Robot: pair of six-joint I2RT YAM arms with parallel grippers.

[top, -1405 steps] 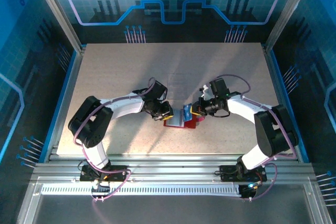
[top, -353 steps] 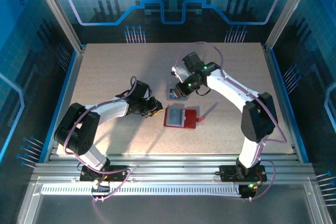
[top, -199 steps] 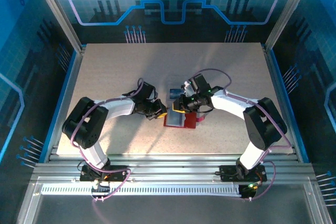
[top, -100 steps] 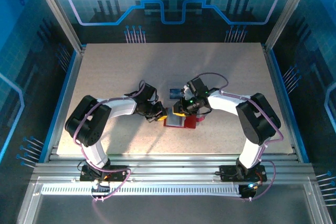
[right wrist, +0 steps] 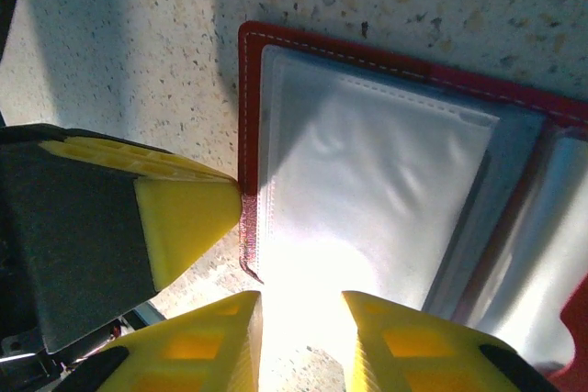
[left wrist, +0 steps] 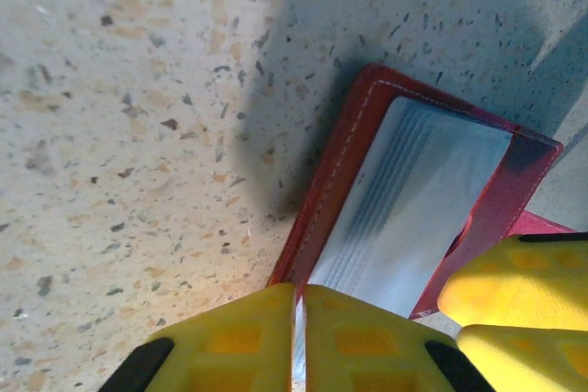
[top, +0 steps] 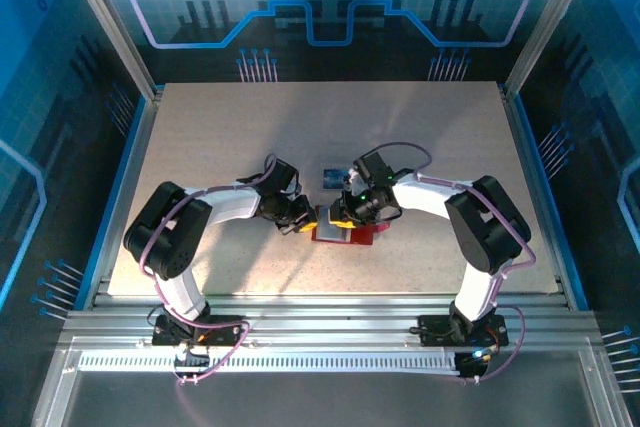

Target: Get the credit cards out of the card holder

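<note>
The card holder (top: 350, 237) lies open and flat on the speckled table (top: 220, 137), toward the near edge, with both arms bent in over it from either side. The left gripper (left wrist: 299, 309) reaches it from the left. Its yellow fingers (left wrist: 230, 337) are pressed together with barely a slit between them, and their tips sit at the holder's red stitched border (left wrist: 335, 181). Whether they pinch that border or merely press on it cannot be told.

The right gripper (right wrist: 303, 305) hangs over the same end of the holder. Its jaws stand apart with a plain gap, set at the edge of the pale grey inner pockets (right wrist: 367, 181). Glare washes out the spot between its fingers, so what lies there cannot be made out. The two grippers crowd close, the left one's wedge-shaped tip just beside the right one's finger.

A blue credit card (top: 329, 178) lies face up on the table just beyond the holder, apart from it.
</note>
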